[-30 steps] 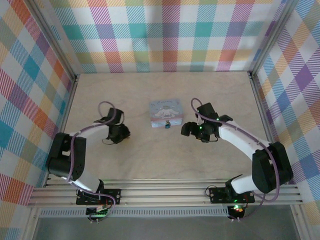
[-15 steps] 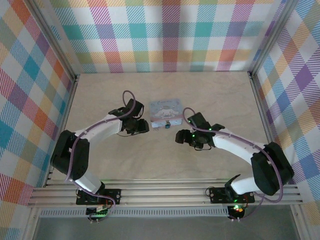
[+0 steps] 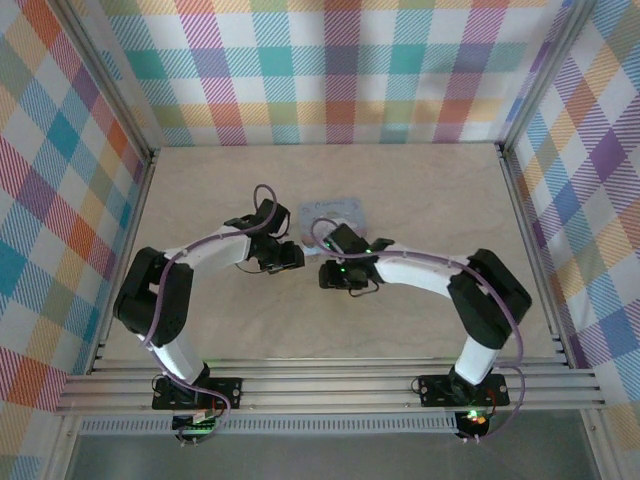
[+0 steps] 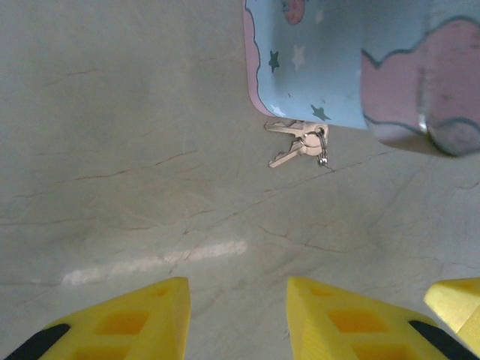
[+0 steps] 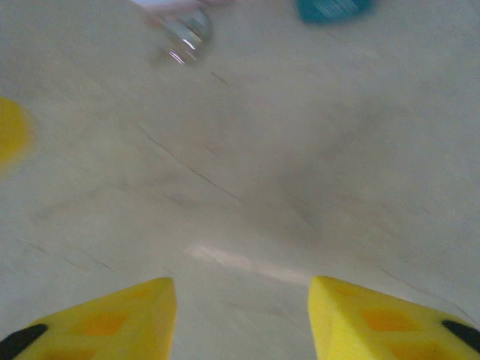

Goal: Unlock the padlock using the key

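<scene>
L gripper (image 4: pixel 236 300) part-open, empty, w/ keys (image 4: pixel 300 142) just beside tin (image 4: pixel 337 60) corner ahead; R gripper (image 5: pixel 241 300) also apart & bare, teal padlock (image 5: pixel 334 7) blurred at its view's top edge, so I'd nip one key by the bow, clear of tin.

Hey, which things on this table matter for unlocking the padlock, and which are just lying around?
For the job:
- keys, a small bunch on a ring beside the box's corner
- padlock, small, teal, blurred
- tin box, pale blue with cartoon print, with the padlock at its front clasp

Just lying about:
- table
</scene>
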